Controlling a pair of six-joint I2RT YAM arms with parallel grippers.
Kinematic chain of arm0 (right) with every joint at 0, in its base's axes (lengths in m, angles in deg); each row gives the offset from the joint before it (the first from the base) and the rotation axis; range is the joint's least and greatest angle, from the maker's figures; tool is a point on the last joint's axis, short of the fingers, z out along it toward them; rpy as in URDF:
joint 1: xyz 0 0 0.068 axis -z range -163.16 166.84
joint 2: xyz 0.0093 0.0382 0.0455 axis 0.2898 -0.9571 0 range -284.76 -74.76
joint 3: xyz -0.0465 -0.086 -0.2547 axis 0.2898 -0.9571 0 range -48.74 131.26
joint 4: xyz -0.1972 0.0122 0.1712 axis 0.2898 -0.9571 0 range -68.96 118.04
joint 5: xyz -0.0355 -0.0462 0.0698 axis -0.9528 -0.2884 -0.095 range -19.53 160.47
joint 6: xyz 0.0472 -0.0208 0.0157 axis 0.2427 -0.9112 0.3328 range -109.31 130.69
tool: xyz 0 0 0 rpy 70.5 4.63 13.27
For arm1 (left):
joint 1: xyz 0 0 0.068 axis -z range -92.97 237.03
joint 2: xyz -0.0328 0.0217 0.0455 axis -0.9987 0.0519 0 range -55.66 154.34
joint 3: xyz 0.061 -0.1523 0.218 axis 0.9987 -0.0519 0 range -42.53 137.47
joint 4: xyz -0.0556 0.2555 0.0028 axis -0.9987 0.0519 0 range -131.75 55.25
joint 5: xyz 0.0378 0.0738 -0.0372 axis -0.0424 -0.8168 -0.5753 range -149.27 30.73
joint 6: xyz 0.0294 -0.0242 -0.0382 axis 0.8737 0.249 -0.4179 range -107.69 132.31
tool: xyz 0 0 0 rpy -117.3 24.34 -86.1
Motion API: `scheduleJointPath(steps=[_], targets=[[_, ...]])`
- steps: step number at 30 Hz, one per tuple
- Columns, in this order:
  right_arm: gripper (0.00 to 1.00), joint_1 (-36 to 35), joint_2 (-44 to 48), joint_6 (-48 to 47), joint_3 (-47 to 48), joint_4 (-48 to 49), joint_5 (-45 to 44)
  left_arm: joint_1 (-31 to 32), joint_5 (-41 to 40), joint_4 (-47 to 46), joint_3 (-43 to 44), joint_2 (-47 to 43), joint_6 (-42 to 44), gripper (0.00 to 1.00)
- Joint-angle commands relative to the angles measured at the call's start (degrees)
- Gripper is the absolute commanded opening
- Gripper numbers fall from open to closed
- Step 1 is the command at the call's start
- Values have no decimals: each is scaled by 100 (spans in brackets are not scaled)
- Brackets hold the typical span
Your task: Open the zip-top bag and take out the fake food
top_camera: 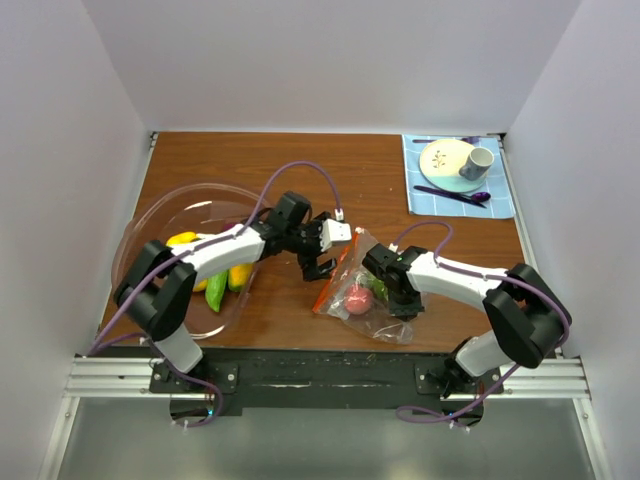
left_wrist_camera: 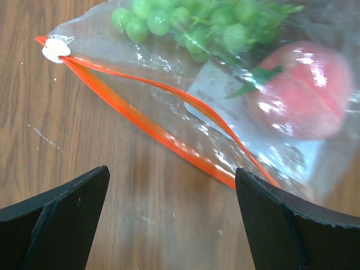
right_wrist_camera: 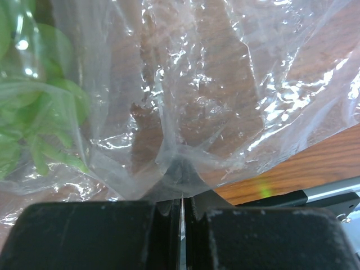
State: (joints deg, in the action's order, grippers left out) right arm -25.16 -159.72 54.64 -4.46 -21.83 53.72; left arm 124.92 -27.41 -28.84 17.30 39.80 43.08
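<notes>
Right gripper is pinched shut on the zip-top bag opposite its orange zip strip, looks like it's anchoring it so the wide-open left gripper can reach the gaping mouth.

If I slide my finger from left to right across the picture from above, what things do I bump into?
clear bowl → left pincer → zip-top bag → blue mat with the plate and cup on it
</notes>
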Motion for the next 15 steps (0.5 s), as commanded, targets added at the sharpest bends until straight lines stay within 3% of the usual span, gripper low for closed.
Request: scheduleJointPath(steps=[1, 10, 15], targets=[[0, -19, 121, 176, 20, 241, 85, 245, -443, -1167, -156, 376, 157, 100], [0, -36, 279, 229, -103, 293, 190, 526, -408, -1107, -42, 500, 280, 100], [0, -28, 314, 246, -138, 355, 216, 1044, -1032, -703, 37, 684, 326, 100]])
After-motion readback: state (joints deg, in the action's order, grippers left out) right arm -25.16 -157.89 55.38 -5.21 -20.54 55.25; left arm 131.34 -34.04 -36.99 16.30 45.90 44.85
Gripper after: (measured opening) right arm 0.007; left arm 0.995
